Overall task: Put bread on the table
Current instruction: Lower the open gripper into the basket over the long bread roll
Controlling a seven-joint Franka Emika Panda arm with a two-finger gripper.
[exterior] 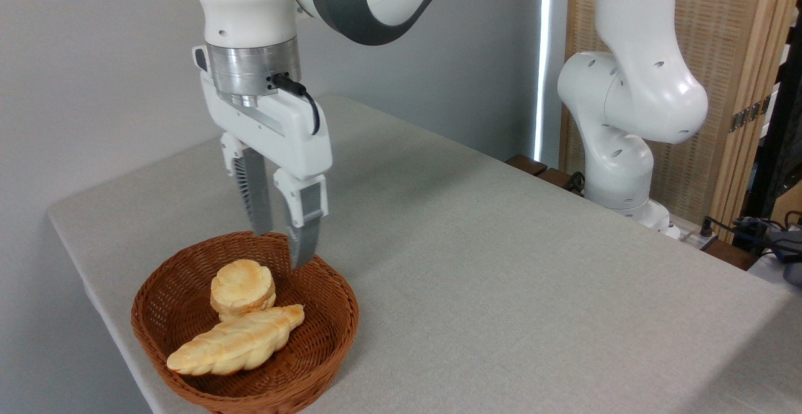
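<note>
Where the light grey cloth runs from the far rounded corner down to the near edge, a broad bench, bare over most of its middle and right side. Rising beyond its far right edge, the white arm, bent over the top of the view and coming down again above the left part of the bench. By the near left corner, a brown wicker basket, close to the left edge. Hanging over the basket's far rim, the jaws, pointing straight down, parted by a wide gap, nothing held between them; left finger ending about level with the rim, right finger dipping a little lower, inside the rim as seen from here. In the basket, lying across its near half, the bread: long, braided, golden-tan, tapered at both ends, left tip lower toward the near rim, right tip up near the basket's middle. Just behind it and touching it, a small round bun, clear of the jaws' tips and below them.
</note>
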